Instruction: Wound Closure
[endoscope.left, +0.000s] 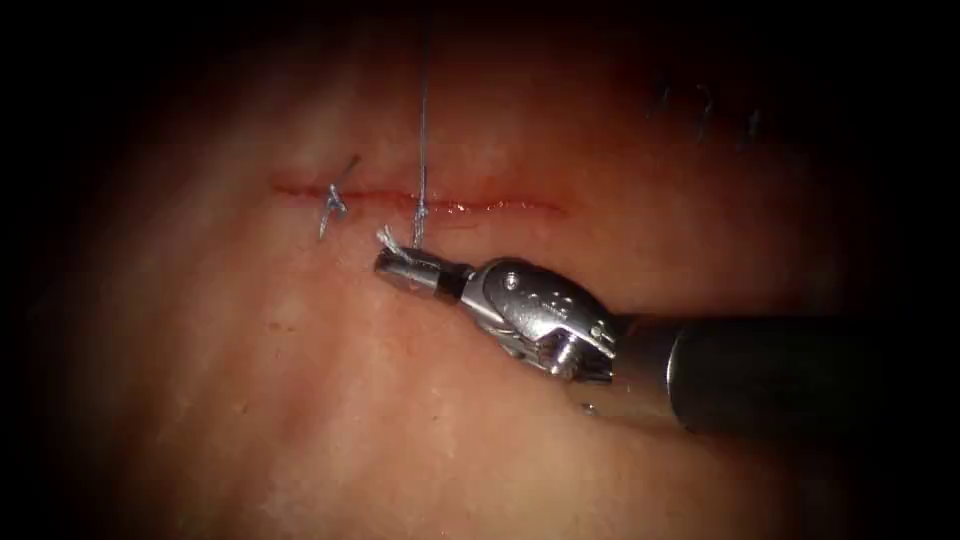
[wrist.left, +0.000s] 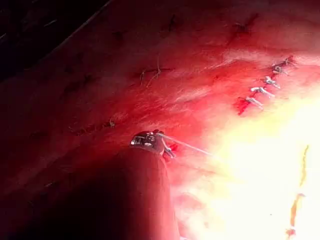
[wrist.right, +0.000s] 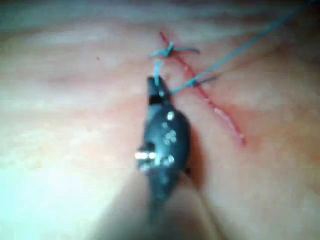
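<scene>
The cut (endoscope.left: 420, 198) is a thin red horizontal line across the pale tissue (endoscope.left: 300, 400), wet with red fluid (endoscope.left: 480, 207) toward its right end. A finished knot (endoscope.left: 334, 203) with short cut ends sits near the cut's left end. Just right of that knot, a thread (endoscope.left: 422, 130) rises from the cut straight up, away from the tool. The right tool (endoscope.left: 392, 268) lies just below the cut, jaws closed on the thread's short frayed tail. Below the cut the tissue lies bare.
</scene>
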